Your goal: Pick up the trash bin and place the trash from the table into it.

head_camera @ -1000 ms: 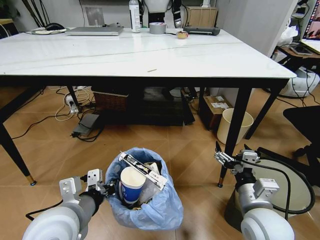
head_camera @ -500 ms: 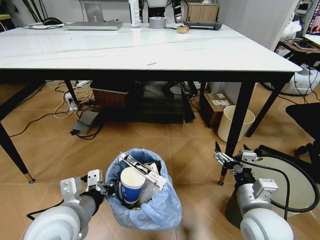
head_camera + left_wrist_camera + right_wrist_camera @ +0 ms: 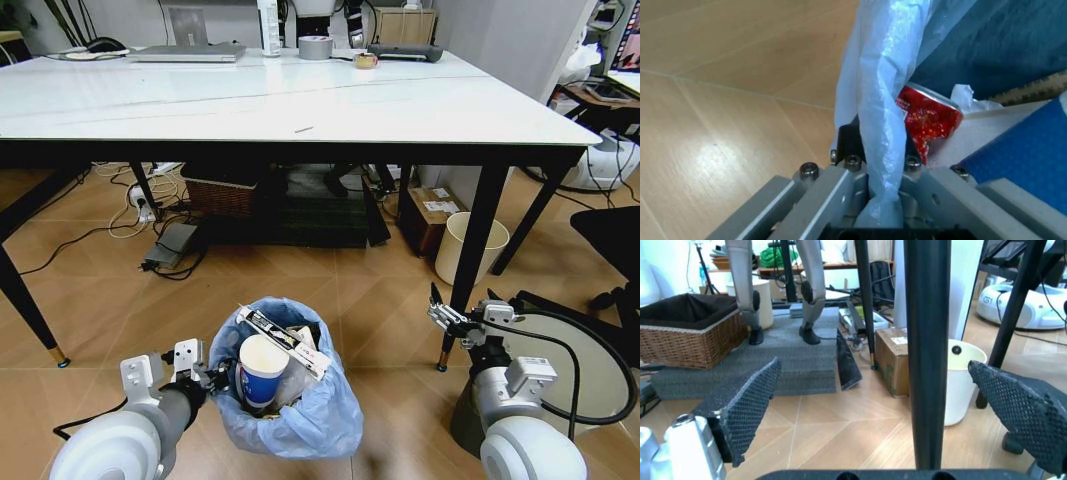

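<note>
One thin bag edge in left pincer (image 3: 212, 377), clamped; trash bin (image 3: 300, 420) w/ cup could slip. Right pincer (image 3: 440, 312) apart.

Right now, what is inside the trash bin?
In the trash bin: a blue paper cup, a torn box, a crushed red can. Anything deeper is covered. The left gripper clamps its bag rim.
</note>
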